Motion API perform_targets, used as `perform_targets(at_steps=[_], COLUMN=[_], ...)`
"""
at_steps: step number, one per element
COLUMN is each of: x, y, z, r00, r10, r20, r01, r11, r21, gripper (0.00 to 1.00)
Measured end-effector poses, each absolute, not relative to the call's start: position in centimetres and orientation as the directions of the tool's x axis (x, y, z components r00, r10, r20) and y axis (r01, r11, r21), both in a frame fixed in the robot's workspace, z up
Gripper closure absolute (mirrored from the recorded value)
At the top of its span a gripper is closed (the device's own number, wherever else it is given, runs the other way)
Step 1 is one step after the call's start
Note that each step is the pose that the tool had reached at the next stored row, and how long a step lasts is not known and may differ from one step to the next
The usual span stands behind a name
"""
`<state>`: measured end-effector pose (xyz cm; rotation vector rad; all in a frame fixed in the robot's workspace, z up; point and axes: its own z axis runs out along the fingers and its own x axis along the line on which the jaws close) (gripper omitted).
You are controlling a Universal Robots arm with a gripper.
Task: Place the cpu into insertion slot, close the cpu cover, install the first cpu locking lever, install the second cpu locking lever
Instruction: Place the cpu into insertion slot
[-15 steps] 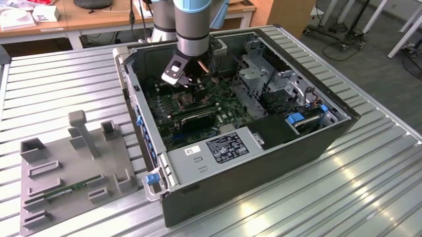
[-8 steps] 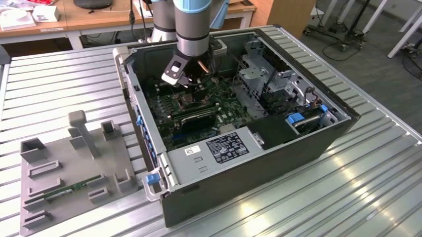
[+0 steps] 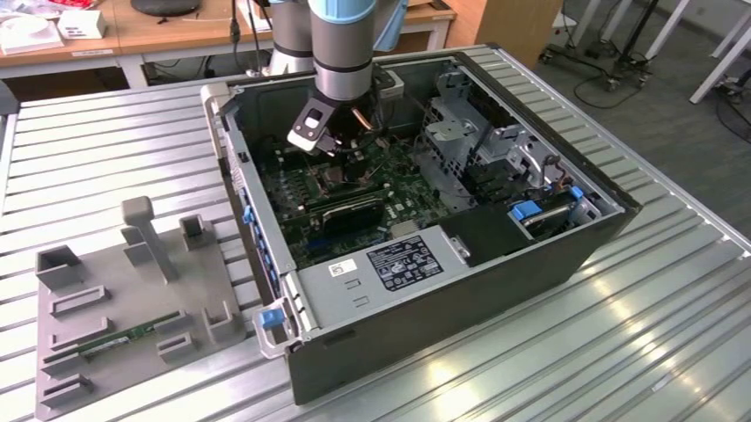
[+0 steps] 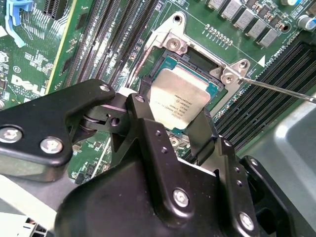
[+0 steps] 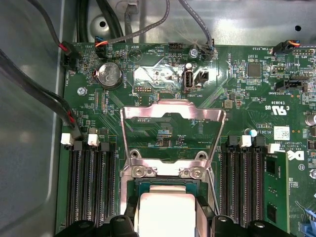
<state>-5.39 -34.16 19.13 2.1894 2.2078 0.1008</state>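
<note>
- At the exterior view's left, a grey fixture tray [image 3: 105, 352] lies on the slatted metal table [image 3: 657, 334]. A green memory stick [image 3: 129, 338] rests in the tray, well apart from the work.
- To the right of the tray stands the open computer case [image 3: 470, 290], with the green circuit board [image 3: 294, 189] inside it.
- The arm [image 3: 346, 44] reaches down into the far part of the case, and the gripper [image 3: 334, 154] hangs just above the board.
- In both wrist views the gripper [image 4: 174, 114] [image 5: 167, 217] pinches the cpu [image 4: 180, 96] [image 5: 165, 205]. Its black fingers [image 4: 197, 136] press on two opposite edges of the chip, and the silvery top faces up between them.
- The cpu lies over the insertion slot [image 4: 197, 60] [image 5: 165, 183], inside its metal rim. I cannot tell if it is fully seated or just above the contacts.
- In the first wrist view the cpu cover [image 5: 173, 109] is swung open on its hinge, beyond the slot from the gripper and not touching the cpu.
- In the second wrist view a thin locking lever [image 4: 276, 89] sticks out free beside the slot, not latched.
- Black memory slots [image 5: 91, 182] run along both sides of the slot.
</note>
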Motion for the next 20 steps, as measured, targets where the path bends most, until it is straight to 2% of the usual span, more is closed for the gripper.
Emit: perform_targets(at_steps=[4,5,20], x=[-5.4,-5.4,-5.4], y=[-34.1,-34.2,-34.2], z=[19.1,19.1,20.7], r00=[-0.009,-0.009,-0.009], r10=[1.000,1.000,1.000], r20=[0.025,0.024,0.024], r01=[0.998,0.998,0.998], r11=[0.008,0.008,0.008], r21=[0.068,0.068,0.068], gripper=[0.45,0.39,0.39])
